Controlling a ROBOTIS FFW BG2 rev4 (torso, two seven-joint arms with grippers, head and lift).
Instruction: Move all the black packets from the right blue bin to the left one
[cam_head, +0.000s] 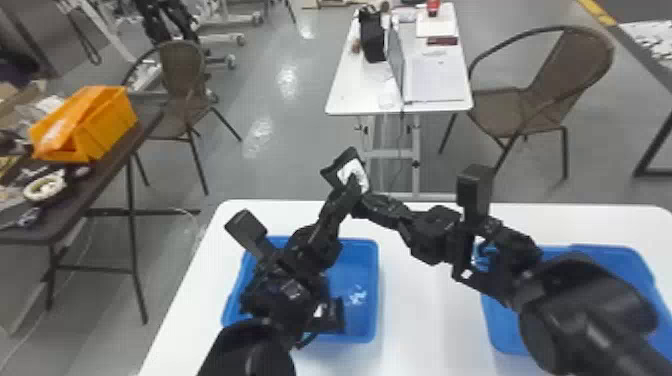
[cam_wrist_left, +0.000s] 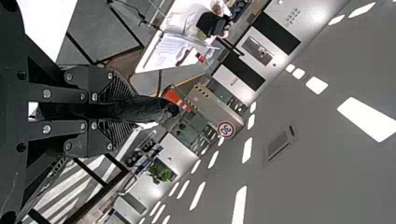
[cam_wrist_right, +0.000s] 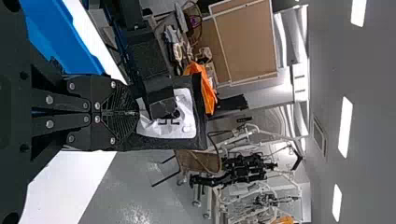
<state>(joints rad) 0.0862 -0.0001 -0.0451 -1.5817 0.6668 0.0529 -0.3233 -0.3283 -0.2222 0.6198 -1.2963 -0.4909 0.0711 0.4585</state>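
Observation:
Above the table's far side, a black packet (cam_head: 331, 174) with a white label is held up between both arms. My left gripper (cam_head: 354, 184) is shut on it, fingers overlapping the label; in the left wrist view the left gripper (cam_wrist_left: 114, 111) clamps the packet (cam_wrist_left: 147, 108), seen edge-on. My right gripper (cam_head: 360, 201) meets its lower edge. In the right wrist view the right gripper (cam_wrist_right: 126, 113) is shut where the label of the packet (cam_wrist_right: 189, 133) creases. The left blue bin (cam_head: 376, 280) lies below the left arm, the right blue bin (cam_head: 615, 255) partly behind the right arm.
Both bins stand on a white table (cam_head: 425, 310), with bare tabletop between them. A dark side table (cam_head: 100, 172) with an orange bin (cam_head: 107, 122) is at the left. Beyond are a white desk (cam_head: 345, 97) and a wicker chair (cam_head: 545, 107).

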